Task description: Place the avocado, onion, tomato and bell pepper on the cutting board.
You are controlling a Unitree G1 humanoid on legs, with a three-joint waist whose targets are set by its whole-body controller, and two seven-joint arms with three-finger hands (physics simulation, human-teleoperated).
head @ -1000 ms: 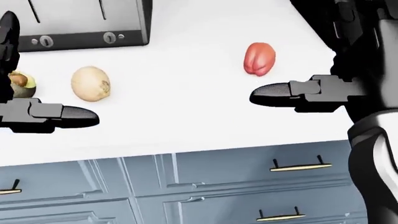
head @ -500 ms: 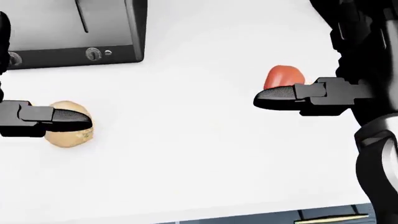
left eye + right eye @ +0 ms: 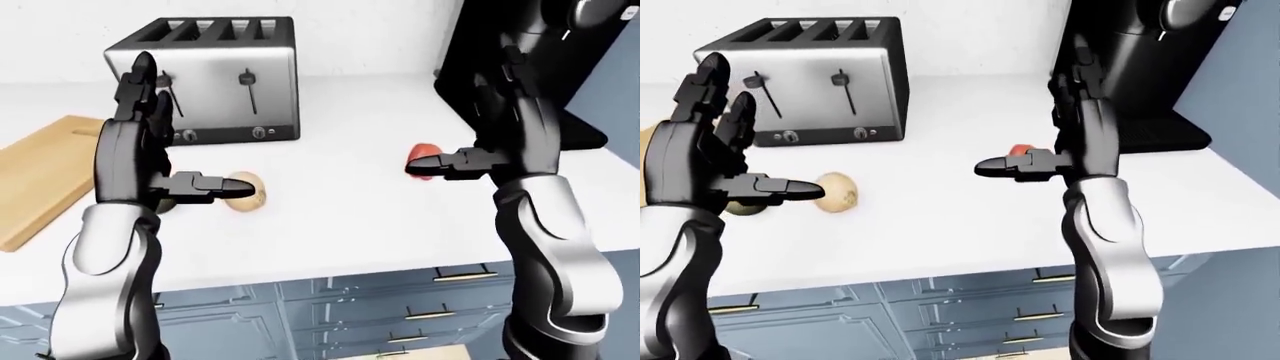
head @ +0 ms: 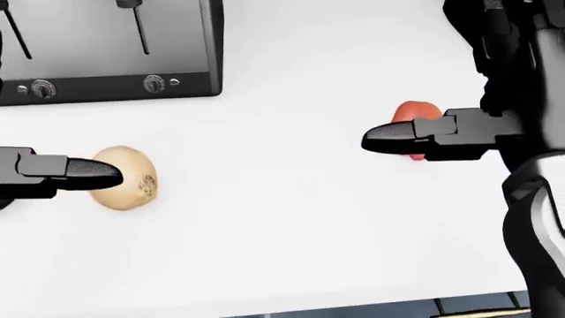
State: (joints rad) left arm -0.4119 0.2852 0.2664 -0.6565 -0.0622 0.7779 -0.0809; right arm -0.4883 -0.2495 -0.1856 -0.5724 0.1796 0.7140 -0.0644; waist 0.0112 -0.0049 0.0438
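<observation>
A tan onion [image 4: 124, 177] lies on the white counter [image 4: 265, 218], and the thumb tip of my left hand [image 3: 155, 146] hangs just over its left side. That hand is open, fingers spread upward. Under it a greenish avocado [image 3: 745, 208] peeks out, mostly hidden. A red vegetable [image 4: 413, 112], tomato or pepper I cannot tell, sits behind the thumb of my right hand [image 3: 485, 127], which is open and apart from it. The wooden cutting board [image 3: 40, 172] lies at the far left of the left-eye view.
A steel four-slot toaster [image 3: 215, 82] stands above the onion. A black coffee machine [image 3: 1140, 67] rises at the upper right. The counter edge, with blue-grey drawers [image 3: 400, 300] beneath it, runs along the bottom.
The head view has shifted, so the camera moved: drawers dropped out and the counter fills it. The avocado left that view. Both hands stay open; the left thumb sits over the left side of the onion.
</observation>
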